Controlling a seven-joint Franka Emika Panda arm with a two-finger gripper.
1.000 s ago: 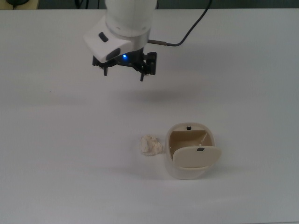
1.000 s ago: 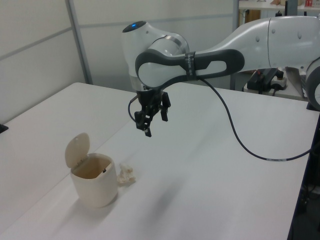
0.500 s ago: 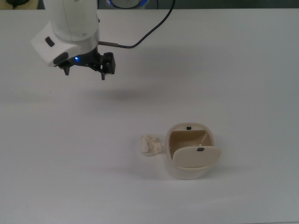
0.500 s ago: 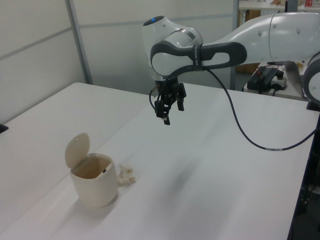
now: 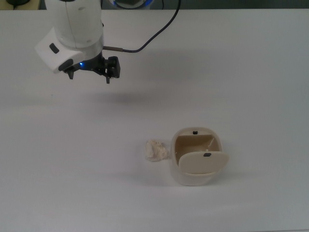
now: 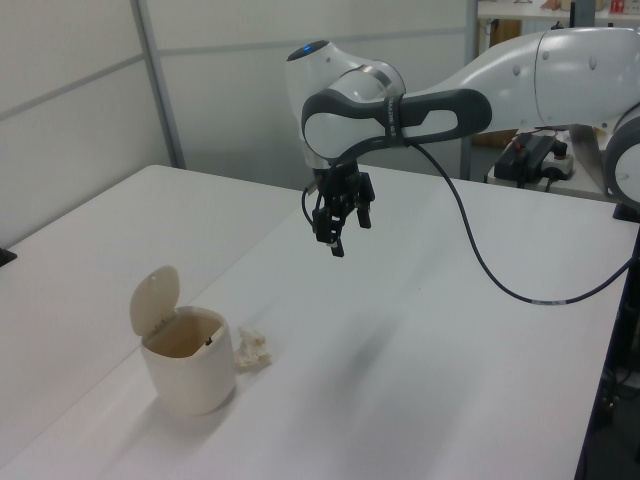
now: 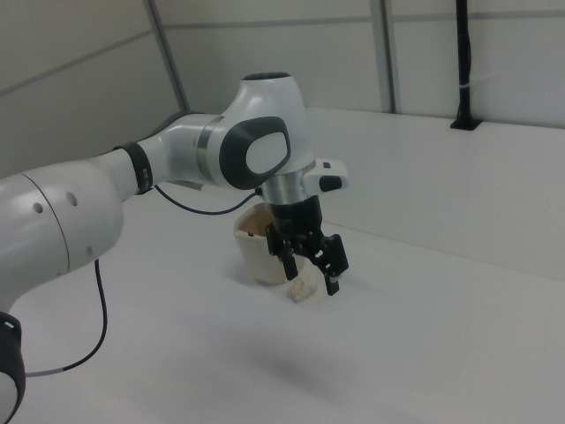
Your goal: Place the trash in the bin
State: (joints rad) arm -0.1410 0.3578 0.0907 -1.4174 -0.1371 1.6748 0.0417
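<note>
- My gripper [image 5: 90, 77] hangs in the air above the white table [image 5: 251, 72], fingers pointing down, well apart from both task things.
- Fingers [image 6: 337, 247] stand spread with a clear gap between them; nothing is held in that gap.
- In the top view my gripper sits toward the upper left, with its shadow [image 5: 118, 98] falling on the table just below it.
- A blue light [image 5: 81, 65] glows on my wrist housing, next to the fingers.
- A black cable [image 5: 154, 31] runs off my wrist toward the top view's upper edge.
- The trash [image 5: 155, 150], a lumpy off-white paper wad, lies on the table just beside the bin [image 5: 196, 180], on the top view's left of it. I cannot tell whether the two touch.
- In the left view the trash [image 6: 253, 349] sits to the right of the bin [image 6: 187, 378].
- The bin stands upright, flap lid [image 6: 154, 298] tipped up, tan inside [image 5: 193, 143] exposed. A small dark mark [image 5: 207, 154] shows on the lid.
- In the right view my gripper [image 7: 311, 268] hangs in front of the bin [image 7: 257, 246], and the trash [image 7: 304, 287] peeks out between my fingers' outlines, partly hidden.
</note>
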